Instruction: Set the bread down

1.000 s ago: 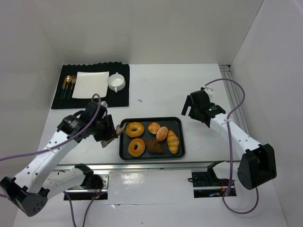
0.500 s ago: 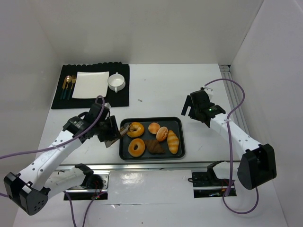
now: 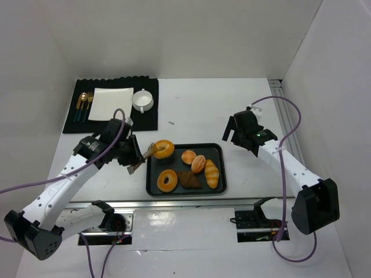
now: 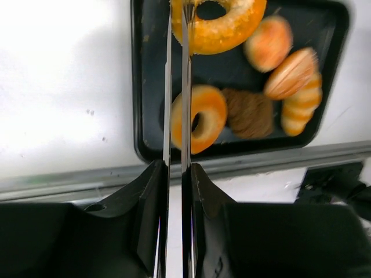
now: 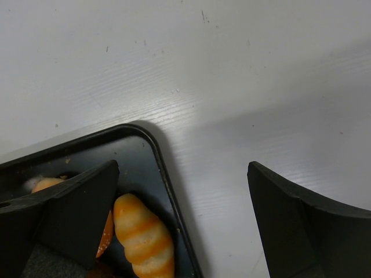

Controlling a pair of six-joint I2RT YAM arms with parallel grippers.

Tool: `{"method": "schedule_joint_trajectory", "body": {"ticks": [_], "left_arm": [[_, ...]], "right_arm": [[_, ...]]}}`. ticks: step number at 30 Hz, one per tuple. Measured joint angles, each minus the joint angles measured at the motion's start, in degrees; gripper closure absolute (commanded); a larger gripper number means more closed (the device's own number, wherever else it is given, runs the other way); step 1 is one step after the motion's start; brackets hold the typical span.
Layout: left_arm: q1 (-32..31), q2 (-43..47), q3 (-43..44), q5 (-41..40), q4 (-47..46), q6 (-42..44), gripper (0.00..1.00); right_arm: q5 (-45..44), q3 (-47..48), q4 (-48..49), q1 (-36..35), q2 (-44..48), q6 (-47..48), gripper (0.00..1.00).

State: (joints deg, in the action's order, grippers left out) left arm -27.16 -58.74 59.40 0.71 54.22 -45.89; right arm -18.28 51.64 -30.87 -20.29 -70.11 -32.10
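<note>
White surface [image 3: 197, 110], pale walls on three sides.

- Black rectangular tray [image 3: 220, 149], near centre: one glazed ring doughnut [image 3: 167, 180], one brown chocolate pastry [image 3: 188, 179] and three golden rolls lay in it.
- Second orange glazed ring doughnut [image 3: 164, 149] — the bread in hand — hung over the tray's far-left corner, seemingly lifted clear.
- Left gripper [image 3: 146, 154]: clamped on that doughnut, thin fingers pinching one edge of the ring only.
- Right gripper [image 3: 235, 136]: spread wide, holding nothing, over the surface by the tray's far-right corner.
- Black ridged mat [image 3: 148, 116], far left: white square plate [image 3: 110, 104], with a white cup [image 3: 141, 100] just beside it.

Hazards, as judged: the off-centre pinch could let the ring swing or slip out in transit; a low carry toward the plate might clip the cup.
</note>
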Motion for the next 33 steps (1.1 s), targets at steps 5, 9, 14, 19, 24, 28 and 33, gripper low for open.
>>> {"method": "schedule_joint_trajectory", "body": {"ticks": [5, 9, 14, 19, 24, 28, 33], "left_arm": [[2.93, -1.62, 11.3, -4.96, 1.51, 3.56, 0.9], [11.13, -7.61, 17.44, -8.72, 0.2, 6.86, 0.9], [22.29, -19.28, 23.63, -11.19, -4.81, 9.9, 0.9], [30.51, -29.68, 29.27, -10.23, -10.29, 10.73, 0.9], [35.21, -41.88, 36.74, -9.31, -13.49, 10.8, 0.85], [35.89, -48.85, 39.71, -8.2, -14.99, 10.8, 0.66], [36.3, -52.87, 42.14, -7.13, -14.97, 11.15, 0.4]], "right_arm": [[0.02, 0.0, 0.0, 0.0, 0.13, 0.0, 0.01], [0.0, 0.0, 0.02, 0.0, 0.13, 0.0, 0.01], [-0.37, 0.0, -0.02, 0.0, 0.13, 0.0, 0.01], [-0.61, 0.0, 0.0, 0.0, -0.13, 0.0, 0.01], [-0.61, 0.0, -0.02, 0.0, -1.29, 0.0, 0.01], [-0.63, 0.0, -0.02, 0.0, -1.33, 0.0, 0.01], [-1.03, 0.02, 0.0, 0.0, -1.66, 0.0, 0.01]]}}
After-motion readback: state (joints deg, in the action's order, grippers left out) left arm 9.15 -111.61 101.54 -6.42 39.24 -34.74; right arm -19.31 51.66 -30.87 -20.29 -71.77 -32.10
